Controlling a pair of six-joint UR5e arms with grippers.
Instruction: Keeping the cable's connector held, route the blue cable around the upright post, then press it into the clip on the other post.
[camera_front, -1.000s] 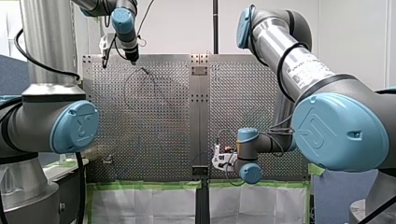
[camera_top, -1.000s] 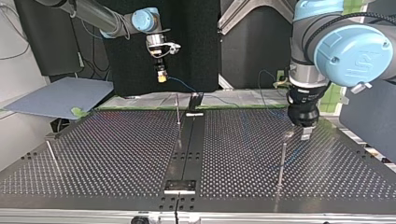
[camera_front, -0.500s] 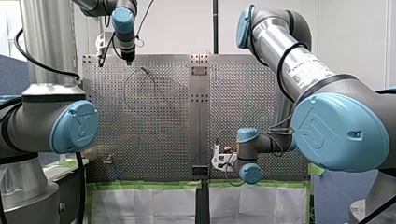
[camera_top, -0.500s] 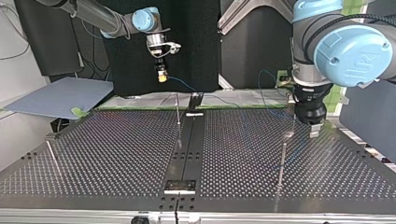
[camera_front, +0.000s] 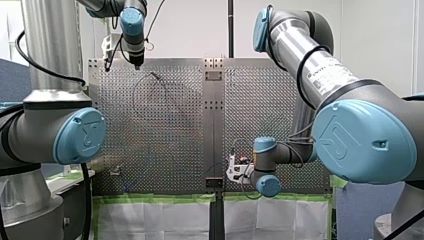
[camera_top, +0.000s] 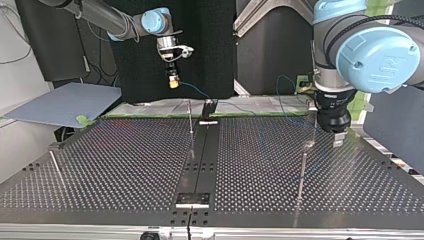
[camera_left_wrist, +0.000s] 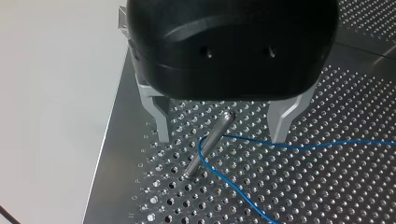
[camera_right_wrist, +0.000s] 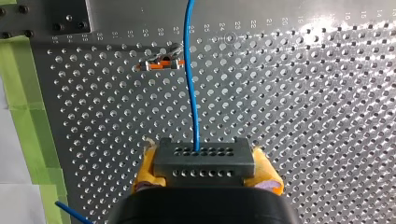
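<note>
In the left wrist view my left gripper (camera_left_wrist: 222, 135) stands open, its metal fingers (camera_left_wrist: 161, 123) on either side of the upright post (camera_left_wrist: 208, 145). The blue cable (camera_left_wrist: 219, 172) loops around that post, and nothing is held. In the top view this gripper (camera_top: 335, 140) hangs just behind the post (camera_top: 302, 167) at the right. My right gripper (camera_right_wrist: 205, 179) is shut, yellow pads (camera_right_wrist: 268, 175) on the grey connector (camera_right_wrist: 204, 161). The cable (camera_right_wrist: 189, 74) runs ahead of it past the clip (camera_right_wrist: 161, 64). In the top view it (camera_top: 173, 82) is raised above the table's far edge.
Two more thin posts stand on the perforated table (camera_top: 125, 165), one at the middle (camera_top: 190, 120) and one at the top view's left (camera_top: 55, 167). Green tape (camera_right_wrist: 28, 116) lines the plate's edge. A blue board (camera_top: 65, 105) lies beyond the table's left corner.
In the top view my left gripper has drifted right and slightly up, away from the post. My right gripper has stayed where it was with the connector.
</note>
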